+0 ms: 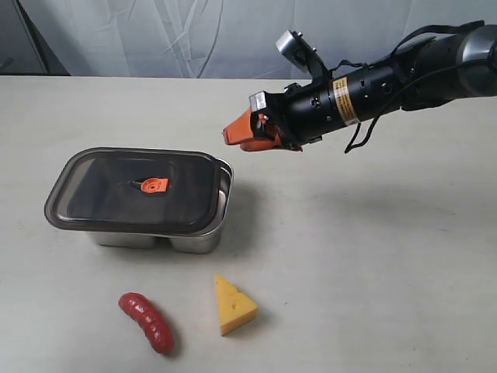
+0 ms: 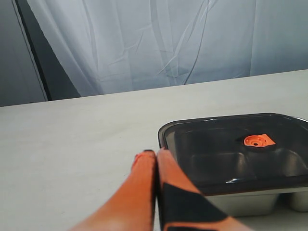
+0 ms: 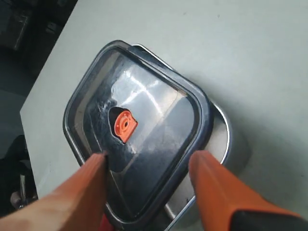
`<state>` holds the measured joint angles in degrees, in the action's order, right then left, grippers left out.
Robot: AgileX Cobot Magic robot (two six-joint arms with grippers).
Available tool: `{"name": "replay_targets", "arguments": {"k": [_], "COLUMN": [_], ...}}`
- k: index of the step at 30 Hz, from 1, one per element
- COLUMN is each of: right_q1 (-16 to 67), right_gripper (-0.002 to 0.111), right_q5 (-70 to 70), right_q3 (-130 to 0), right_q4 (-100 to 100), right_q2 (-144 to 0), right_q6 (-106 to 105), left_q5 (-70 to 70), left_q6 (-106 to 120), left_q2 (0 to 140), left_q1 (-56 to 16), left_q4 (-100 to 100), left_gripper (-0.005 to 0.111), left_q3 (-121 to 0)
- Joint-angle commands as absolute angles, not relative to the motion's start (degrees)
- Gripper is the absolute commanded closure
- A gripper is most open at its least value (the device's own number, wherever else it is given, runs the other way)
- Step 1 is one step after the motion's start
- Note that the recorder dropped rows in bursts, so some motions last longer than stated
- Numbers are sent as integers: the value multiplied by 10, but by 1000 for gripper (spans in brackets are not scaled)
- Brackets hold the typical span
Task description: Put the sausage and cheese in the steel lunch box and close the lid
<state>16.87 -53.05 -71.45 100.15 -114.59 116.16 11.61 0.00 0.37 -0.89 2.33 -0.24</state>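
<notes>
The dark translucent lid (image 1: 132, 190) with its orange valve (image 1: 154, 184) lies on the steel lunch box (image 1: 194, 241), shifted so the box's right rim shows. On the table in front of the box are the red sausage (image 1: 146, 321) and the yellow cheese (image 1: 233, 305). My right gripper (image 1: 237, 137) hovers open above the table, up and to the right of the box; its wrist view looks down on the lid (image 3: 154, 110) and box rim (image 3: 224, 139) between the spread fingers of the right gripper (image 3: 149, 159). My left gripper (image 2: 155, 153) is shut and empty, high above the table.
The pale table (image 1: 373, 256) stretches bare to the right of the box and food. A white curtain (image 1: 194, 35) hangs behind the table's far edge. The left arm is outside the exterior view.
</notes>
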Motion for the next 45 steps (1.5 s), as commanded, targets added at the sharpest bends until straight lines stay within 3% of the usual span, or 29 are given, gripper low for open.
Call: {"name": "replay_targets", "arguments": {"k": [1,8,35,45], "right_q1": [189,233,236,287], "right_gripper": [57,57,57,57], "right_q5": [-505,-443,-420,-359], "right_q3": [-700,-700,-700,-700], "right_q4": [999,999,999,999], "right_q2": [-1146,-1146,-1185,-1185], "right_q6": [1150,1139,1141,1139], "left_q5": [109,109,109,109], "left_q6": [0,0,0,0], "left_q2": [0,0,0,0], "left_q1": [-13,-13,-13,-13], "left_q4": [19,19,19,19], "left_gripper": [107,107,107,107], "left_q3": [0,0,0,0]}}
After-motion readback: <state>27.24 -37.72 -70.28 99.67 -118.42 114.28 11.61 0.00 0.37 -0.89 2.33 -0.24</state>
